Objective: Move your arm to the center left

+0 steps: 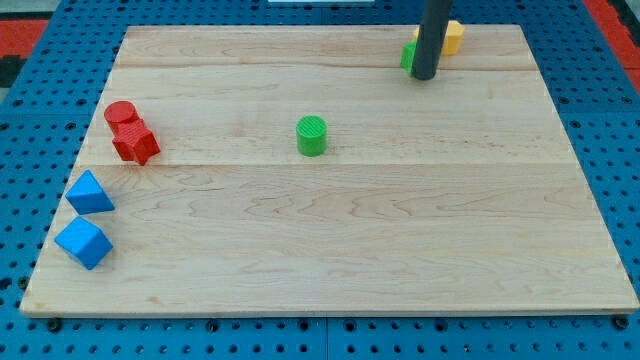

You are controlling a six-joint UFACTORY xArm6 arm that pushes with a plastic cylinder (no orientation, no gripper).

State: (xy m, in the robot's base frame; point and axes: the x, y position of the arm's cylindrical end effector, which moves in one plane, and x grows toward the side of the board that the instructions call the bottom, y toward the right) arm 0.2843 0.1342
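Observation:
My tip point(424, 75) rests on the wooden board point(330, 250) near the view's top, right of centre. The rod hides most of a green block point(409, 56), which sits just left of the tip and seems to touch it. A yellow block point(452, 37) lies right behind the rod at the top edge. A green cylinder point(312, 135) stands near the board's middle, well left of and below the tip. At the view's left are a red cylinder point(120, 114) and a red star-shaped block point(135, 143), touching.
Two blue blocks lie at the board's lower left edge: a triangular one point(89, 193) and a cube-like one point(83, 243). A blue pegboard surface point(40, 120) surrounds the board.

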